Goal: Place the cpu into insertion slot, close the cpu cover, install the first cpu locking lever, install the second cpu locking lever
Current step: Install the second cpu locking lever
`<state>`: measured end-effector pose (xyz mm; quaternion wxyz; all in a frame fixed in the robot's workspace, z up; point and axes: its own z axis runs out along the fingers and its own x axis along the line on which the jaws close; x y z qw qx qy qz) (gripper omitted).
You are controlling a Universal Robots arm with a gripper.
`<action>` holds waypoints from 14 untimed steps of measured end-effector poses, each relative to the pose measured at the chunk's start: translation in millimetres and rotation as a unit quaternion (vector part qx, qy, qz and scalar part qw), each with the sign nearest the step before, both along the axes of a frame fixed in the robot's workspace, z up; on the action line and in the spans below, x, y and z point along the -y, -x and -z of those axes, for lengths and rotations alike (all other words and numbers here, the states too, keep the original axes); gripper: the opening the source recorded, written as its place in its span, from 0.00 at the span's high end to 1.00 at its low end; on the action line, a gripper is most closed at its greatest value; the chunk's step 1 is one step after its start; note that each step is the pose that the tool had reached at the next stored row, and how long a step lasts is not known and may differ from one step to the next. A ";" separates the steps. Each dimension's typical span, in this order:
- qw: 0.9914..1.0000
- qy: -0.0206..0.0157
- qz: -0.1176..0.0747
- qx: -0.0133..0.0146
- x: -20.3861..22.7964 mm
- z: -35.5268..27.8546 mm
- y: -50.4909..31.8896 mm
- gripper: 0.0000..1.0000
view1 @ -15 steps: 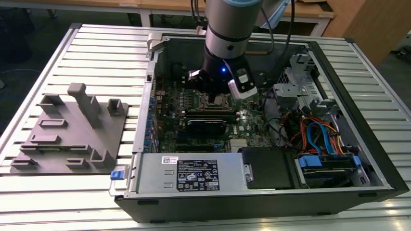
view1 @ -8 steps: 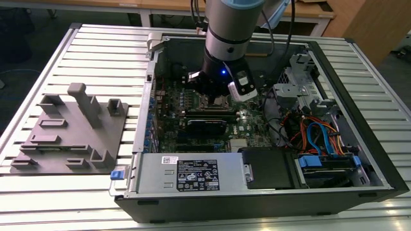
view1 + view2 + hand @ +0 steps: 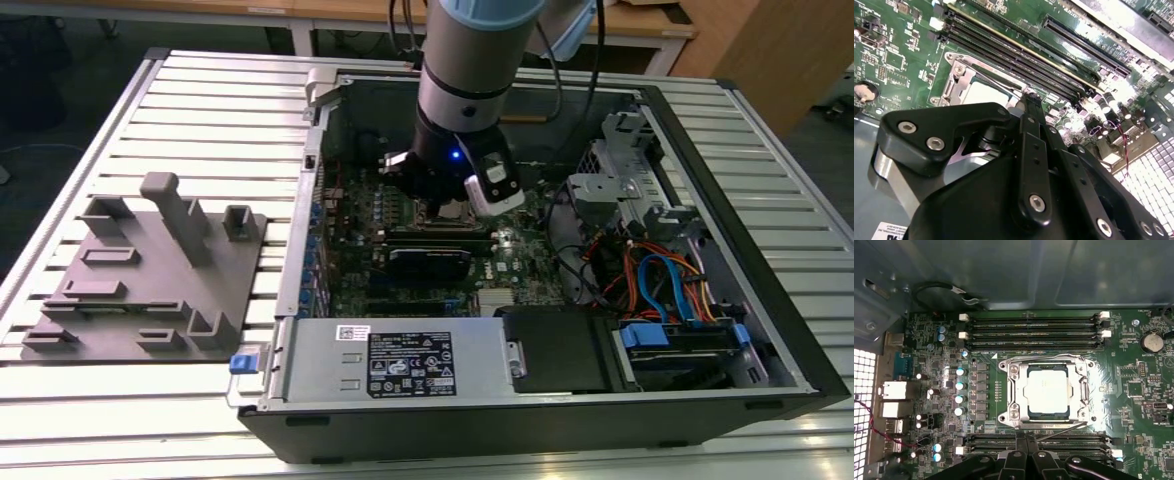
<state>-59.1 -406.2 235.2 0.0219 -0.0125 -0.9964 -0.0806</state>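
Dull silver-grey metal marks the top of the cpu (image 3: 1047,388), which is seated flat in the insertion slot (image 3: 1030,414) on the green motherboard (image 3: 1134,390). The cpu cover (image 3: 1081,390) is seen lying down around the chip as a silvery frame, with the chip showing through its square window. A thin locking lever (image 3: 1064,429) is seen running along the side of the socket nearest the gripper, between the frame and a bank of long black memory slots (image 3: 1039,440); whether it is latched cannot be told.

The gripper (image 3: 1025,440) is held just over that bank of memory slots, close beside the socket edge and clear of the cpu itself. Its two black fingertips are pressed together with no gap seen between them, and nothing is held. In the second wrist view the fingertips (image 3: 1032,101) are seen ending just short of the socket frame (image 3: 961,75), with the cpu (image 3: 985,93) partly hidden behind the gripper body.

In the exterior view the gripper (image 3: 441,205) is lowered into the open computer case (image 3: 787,330), above the motherboard. A grey fixture plate (image 3: 140,285) is laid on the slatted table (image 3: 200,110), well apart, toward the exterior view's left.
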 end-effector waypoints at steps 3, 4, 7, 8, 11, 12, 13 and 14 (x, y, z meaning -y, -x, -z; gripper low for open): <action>1.000 0.000 0.000 0.000 0.0 0.0 0.1 0.89; 1.000 0.000 0.000 0.000 0.0 0.0 0.1 0.89; 1.000 0.000 0.000 0.000 0.0 0.0 0.1 0.89; 1.000 0.000 0.000 0.000 0.1 0.1 0.2 0.89; 1.000 -0.006 0.000 0.000 1.5 0.8 0.2 0.89; 1.000 -0.009 0.000 0.000 2.6 1.1 0.2 0.89; 1.000 -0.012 0.000 0.000 3.6 1.3 0.2 0.89; 1.000 -0.013 0.000 0.000 4.8 1.6 0.2 0.89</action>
